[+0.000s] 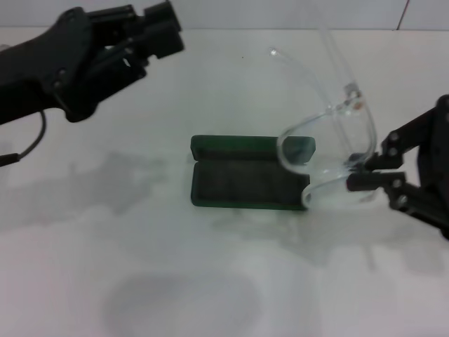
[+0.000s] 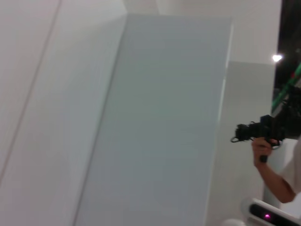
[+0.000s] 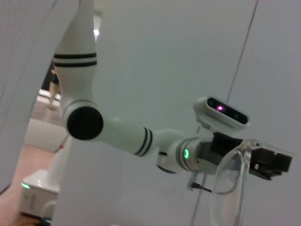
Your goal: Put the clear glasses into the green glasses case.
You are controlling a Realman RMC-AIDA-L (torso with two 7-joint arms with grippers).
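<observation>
The right gripper (image 1: 359, 173) has its jaws pinched on the clear plastic glasses (image 1: 330, 144), held just beside the open dark green hinged case (image 1: 242, 181) lying on the white surface (image 1: 140, 281). The left gripper (image 1: 158, 31) hovers well apart; its jaws' state is unclear.

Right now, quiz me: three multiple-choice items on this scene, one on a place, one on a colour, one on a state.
1. Where are the clear glasses?
A. held by the right gripper over the case's right end
B. flat inside the case
C. in the left gripper

2. What colour is the glasses case?
A. red
B. dark green
C. white

3. How is the case?
A. shut
B. open, lid laid back
C. upside down

Answers: 1 A, the right gripper's fingers pinch the frame at the case's right end, the left gripper holds nothing. 2 B, its shell is dark green. 3 B, both halves lie open on the table.
</observation>
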